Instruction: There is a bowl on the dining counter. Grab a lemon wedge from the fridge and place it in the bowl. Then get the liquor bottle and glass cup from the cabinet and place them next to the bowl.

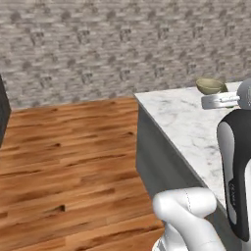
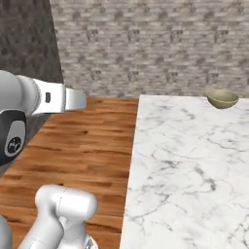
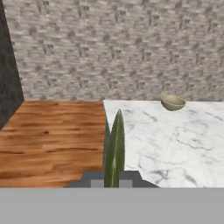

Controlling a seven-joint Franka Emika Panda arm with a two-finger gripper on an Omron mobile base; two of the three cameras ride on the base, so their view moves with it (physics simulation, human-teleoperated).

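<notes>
A small olive-tan bowl (image 1: pixel 211 86) (image 2: pixel 222 98) (image 3: pixel 173 103) stands at the far end of the dining counter (image 1: pixel 181 127) (image 2: pixel 185 165) (image 3: pixel 175 140), a white grey-veined marble island with grey sides. In the hand view my gripper (image 3: pixel 113 178) is shut on the lemon wedge (image 3: pixel 115 144), a green sliver standing up between the dark fingertips. The gripper hovers near the counter's left edge, well short of the bowl and facing it.
Wooden floor (image 1: pixel 68 162) lies left of the island. A grey brick-tile wall (image 2: pixel 155 44) runs behind it. A dark panel (image 3: pixel 8 70) stands at the far left. My white arm (image 1: pixel 235 166) rises over the counter's near part.
</notes>
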